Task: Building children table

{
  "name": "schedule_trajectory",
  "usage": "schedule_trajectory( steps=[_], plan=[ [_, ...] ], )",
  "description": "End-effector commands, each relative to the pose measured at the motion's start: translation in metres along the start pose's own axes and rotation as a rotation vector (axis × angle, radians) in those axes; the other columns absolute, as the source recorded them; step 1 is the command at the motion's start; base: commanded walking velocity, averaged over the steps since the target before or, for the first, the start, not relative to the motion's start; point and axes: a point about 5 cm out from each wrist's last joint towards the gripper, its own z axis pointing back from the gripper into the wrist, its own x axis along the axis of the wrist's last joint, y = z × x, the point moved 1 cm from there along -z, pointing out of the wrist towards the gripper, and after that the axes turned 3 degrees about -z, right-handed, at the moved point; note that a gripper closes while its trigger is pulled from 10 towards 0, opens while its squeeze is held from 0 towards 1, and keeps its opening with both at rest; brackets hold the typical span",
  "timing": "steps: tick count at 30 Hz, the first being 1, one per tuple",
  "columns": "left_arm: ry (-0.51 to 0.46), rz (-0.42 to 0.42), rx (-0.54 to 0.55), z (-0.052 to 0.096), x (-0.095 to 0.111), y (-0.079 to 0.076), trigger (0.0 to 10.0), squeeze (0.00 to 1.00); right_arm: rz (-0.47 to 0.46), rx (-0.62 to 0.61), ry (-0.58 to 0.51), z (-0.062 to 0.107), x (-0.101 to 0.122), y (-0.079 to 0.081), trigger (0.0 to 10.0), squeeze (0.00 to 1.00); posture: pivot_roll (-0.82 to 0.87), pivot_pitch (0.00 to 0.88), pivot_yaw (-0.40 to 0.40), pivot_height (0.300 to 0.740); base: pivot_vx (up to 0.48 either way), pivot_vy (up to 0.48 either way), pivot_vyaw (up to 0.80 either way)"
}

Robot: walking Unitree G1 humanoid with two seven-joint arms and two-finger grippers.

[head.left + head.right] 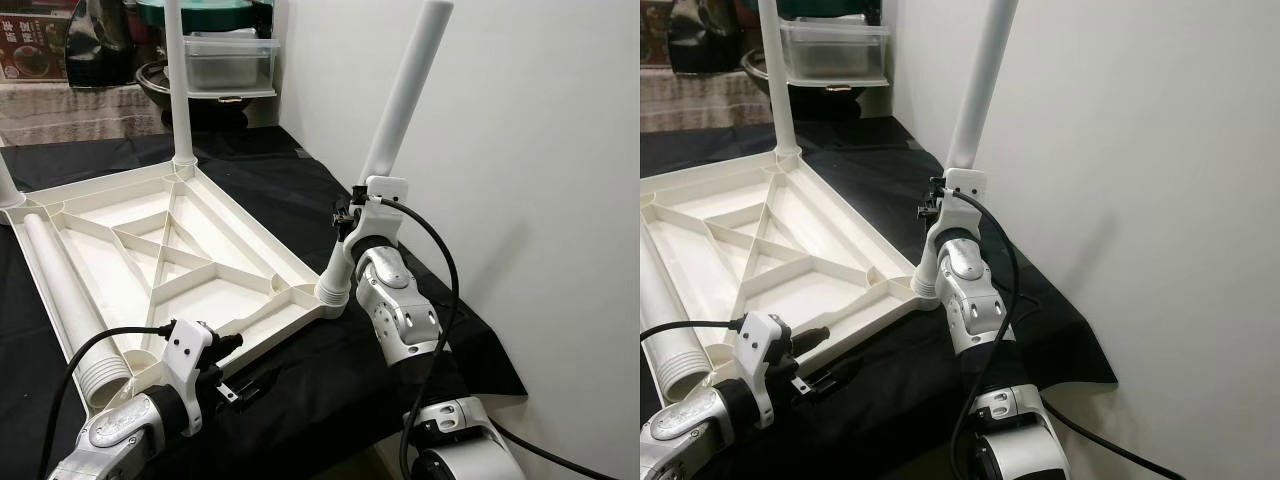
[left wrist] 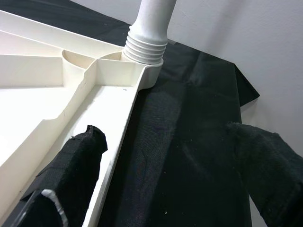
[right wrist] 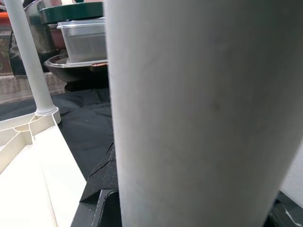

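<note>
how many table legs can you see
4. One white plastic leg tilts in the near right socket, held by the right claw; one upright at the far corner; one lying inside the tabletop; one partly visible at the left edge.

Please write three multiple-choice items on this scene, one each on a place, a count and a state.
1. Where does the loose leg lie?
A. inside the upturned tabletop
B. on the floor
C. in the clear container

2. How many legs stand in corner sockets of the tabletop?
A. none
B. one
C. at least two

3. How does the leg at the right gripper stand?
A. flat on the black cloth
B. tilted in its socket
C. upside down

Key: 1 A, it rests along the tabletop's inner edge; 2 C, a far leg and the near one are seated; 3 B, it leans away from the tabletop.
</note>
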Motion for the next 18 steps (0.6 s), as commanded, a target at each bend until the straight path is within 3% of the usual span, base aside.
schedule_trajectory(
  steps=[1,18],
  plan=[
    [-0.006,0.005,0.005,-0.0023,-0.0015,0.0000,10.0,0.00,0.031,-0.064,0.170,0.0063,-0.0399,-0.0170,10.0,0.00,0.05,0.000,-0.135,0.740,0.000,0.000,0.00],
    [-0.055,0.026,0.017,-0.0023,0.0052,0.0030,10.0,0.00,0.031,-0.051,0.169,0.0069,-0.0402,-0.0153,10.0,0.00,0.05,0.000,-0.133,0.740,0.055,0.000,0.00]
  ],
)
